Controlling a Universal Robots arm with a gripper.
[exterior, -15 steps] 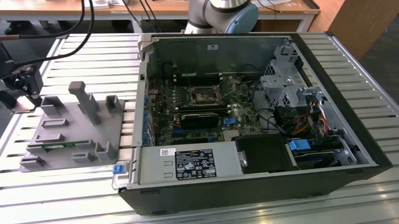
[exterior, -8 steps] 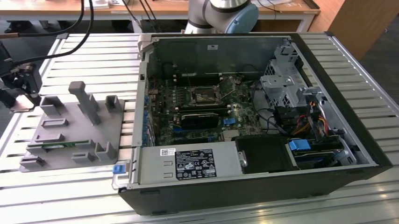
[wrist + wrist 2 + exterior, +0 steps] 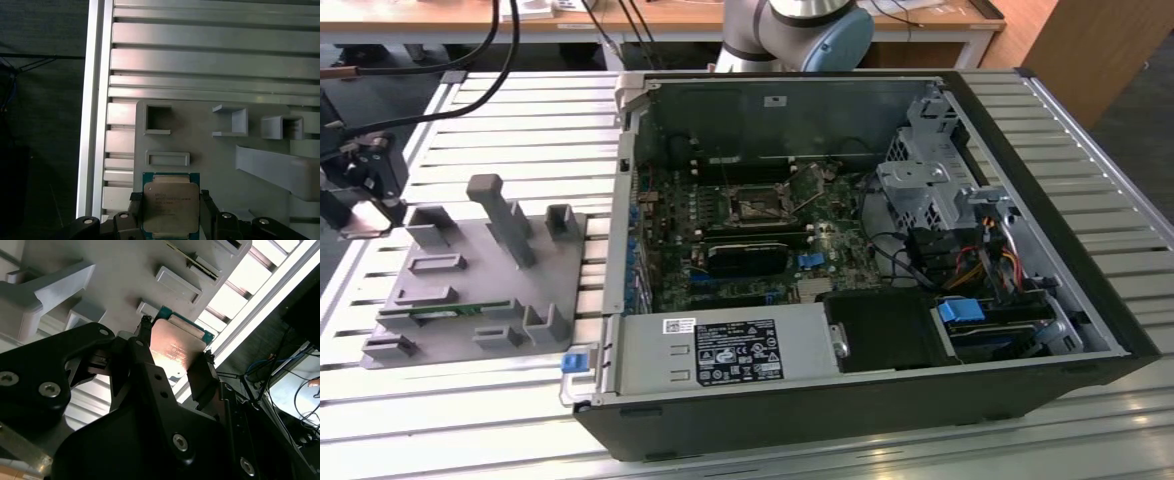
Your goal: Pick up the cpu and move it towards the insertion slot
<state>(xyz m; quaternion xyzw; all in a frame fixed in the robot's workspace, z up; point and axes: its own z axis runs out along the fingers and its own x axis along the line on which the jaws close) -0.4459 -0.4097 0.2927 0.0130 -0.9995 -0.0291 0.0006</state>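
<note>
**Gripper and load.** In the exterior view, find the gripper [image 3: 367, 212] at the exterior view's far left. It hangs over the outer margin of the slatted aluminium table [image 3: 494, 110], just beside the outer edge of the grey plastic fixture [image 3: 467, 290]. In both wrist views its fingers [image 3: 206, 210] are clamped on two opposite edges of the cpu [image 3: 171, 202]. The silvery face is turned toward the cameras, and the green rim projects ahead of the fingertips. The chip's underside is held clear of the fixture.

**Edges ahead of the tool.** A shallow rectangular recess [image 3: 167, 159] lies just past the cpu's leading edge, and a square pocket [image 3: 158, 120] lies beyond that. To one side of the gripper, the table's edge rail [image 3: 97, 125] borders dark floor.

**Room toward the case.** The tall post [image 3: 503, 215] and the fixture's shorter uprights stand between the gripper and the open computer case [image 3: 630, 180]. A green memory stick [image 3: 434, 313] lies low on the fixture. Only a narrow strip of bare slats separates the fixture from the case wall.

**Target.** The insertion slot [image 3: 757, 203] sits inside the case, well apart from the gripper. It is open from above, and a wide black block [image 3: 747, 257] sits just beside it.
</note>
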